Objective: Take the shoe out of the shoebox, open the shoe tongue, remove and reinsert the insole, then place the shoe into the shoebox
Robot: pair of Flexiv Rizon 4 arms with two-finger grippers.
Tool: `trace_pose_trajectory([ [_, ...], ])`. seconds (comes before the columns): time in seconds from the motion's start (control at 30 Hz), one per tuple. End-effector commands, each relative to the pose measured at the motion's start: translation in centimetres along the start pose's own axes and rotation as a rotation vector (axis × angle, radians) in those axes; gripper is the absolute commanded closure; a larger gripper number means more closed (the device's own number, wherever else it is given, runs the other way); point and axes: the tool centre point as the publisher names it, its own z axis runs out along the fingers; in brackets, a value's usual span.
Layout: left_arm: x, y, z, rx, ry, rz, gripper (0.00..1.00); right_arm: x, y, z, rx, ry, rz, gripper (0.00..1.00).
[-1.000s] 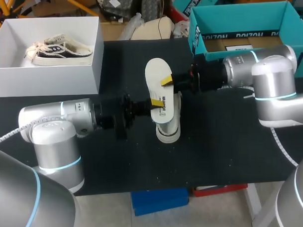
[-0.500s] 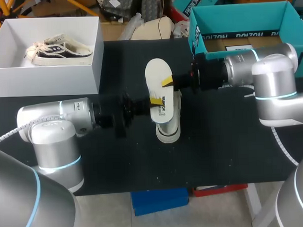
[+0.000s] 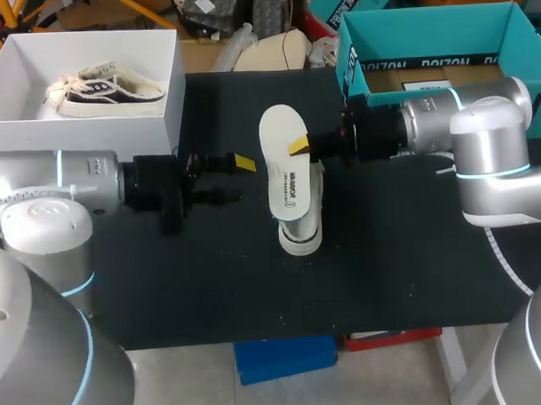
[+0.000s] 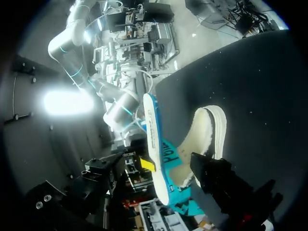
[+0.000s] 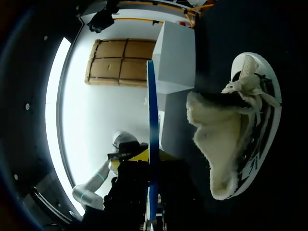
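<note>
Shoebox (image 3: 82, 142) of white card is set on the black counter (image 3: 388, 269), well to the far left of the loose shoe (image 3: 300, 224) at the counter's middle. A second, dark-and-cream shoe (image 3: 111, 88) is kept inside it. A teal shoebox (image 3: 442, 28) is stood far right of the loose shoe.

The left arm (image 3: 48, 188) is stretched in level from the left of the loose shoe, the right arm (image 3: 482, 151) from its right. The loose shoe's fleecy lining (image 5: 216, 139) is laid open toward both wrists.

The insole (image 3: 282, 153) is held up roughly flat over the loose shoe, white face upward and blue underside (image 5: 152, 125) seen edge-on. Whether its near end sits inside the shoe cannot be told.

The right pincer (image 3: 297, 146) is clamped on the insole's far half, a yellow tip pressed to the white face. The left pincer (image 3: 235, 179) is spread wide, nothing gripped, just left of the loose shoe and clear of the insole.
</note>
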Motion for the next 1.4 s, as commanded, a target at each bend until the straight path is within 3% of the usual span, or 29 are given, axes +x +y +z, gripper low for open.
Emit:
trace_pose_trajectory([
  [0.03, -2.1, 0.5, -2.4, 0.135, 0.413, 0.127, 0.0, 0.0, 0.0, 0.0, -0.001, -0.003, 0.001, 1.0],
  [0.13, -3.6, 0.5, -2.7, 0.117, 0.525, 0.204, 0.0, 0.0, 0.0, 0.0, -0.001, -0.003, 0.001, 1.0],
  [0.73, -3.6, 0.5, -2.7, 0.117, 0.525, 0.204, 0.0, 0.0, 0.0, 0.0, -0.001, -0.003, 0.001, 1.0],
  [0.93, -4.8, 1.0, -0.6, 0.176, 0.839, 0.116, 0.0, 0.0, 0.0, 0.0, -0.001, -0.003, 0.001, 1.0],
  [1.1, -5.9, 0.6, -0.3, 0.19, 0.929, 0.169, 0.0, 0.0, 0.0, 0.0, -0.001, -0.003, 0.001, 1.0],
  [1.4, -5.7, -0.9, 0.2, 0.21, 1.035, 0.142, 0.0, 0.0, 0.0, 0.0, -0.001, -0.003, 0.001, 1.0],
])
